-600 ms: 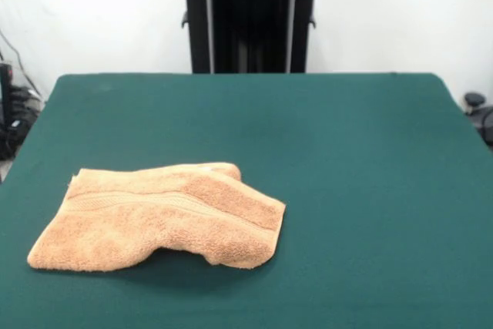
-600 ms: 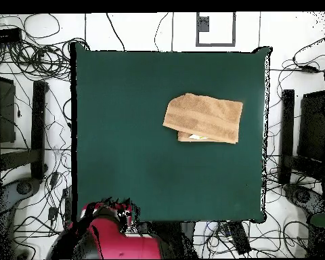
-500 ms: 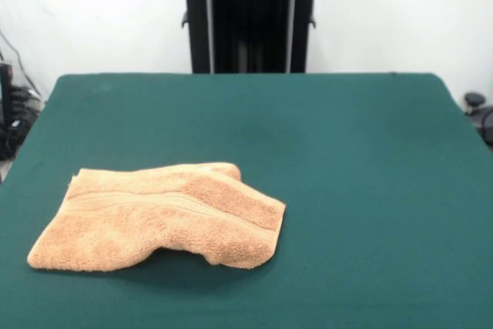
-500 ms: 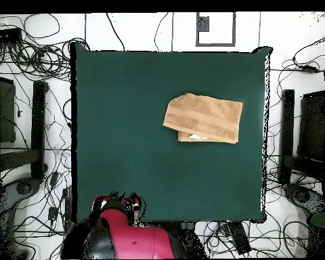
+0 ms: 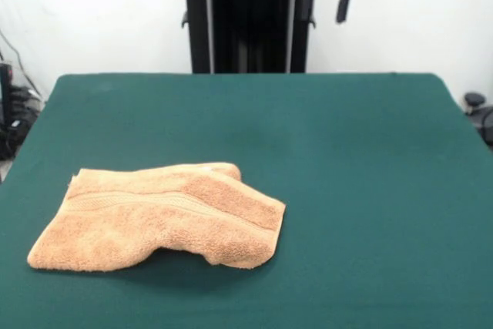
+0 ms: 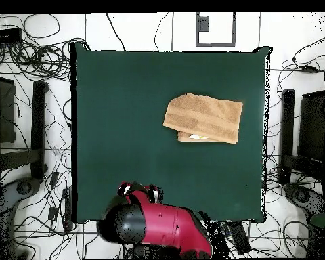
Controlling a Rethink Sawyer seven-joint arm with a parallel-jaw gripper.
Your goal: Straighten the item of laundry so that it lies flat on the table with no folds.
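Observation:
The orange-tan towel (image 5: 162, 213) lies on the dark green table (image 5: 354, 159), toward the near left in the front view. It is folded over itself, with a doubled layer at its right end and a woven stripe showing along the top layer. In the overhead view the towel (image 6: 204, 118) lies right of the table's (image 6: 124, 122) middle. My gripper (image 5: 341, 1) hangs at the top edge of the front view, high above the table's far side and well away from the towel. In the overhead view the gripper (image 6: 141, 191) is over the table's bottom edge, on the red arm.
The black pedestal (image 5: 250, 25) stands behind the table's far edge. Tangled cables (image 6: 30, 47) cover the floor around the table. Dark equipment (image 6: 307, 128) stands beside the table's right edge in the overhead view.
The red arm has swung from the base out over the table's edge, and the gripper has come into the front view at the top. The towel has not moved.

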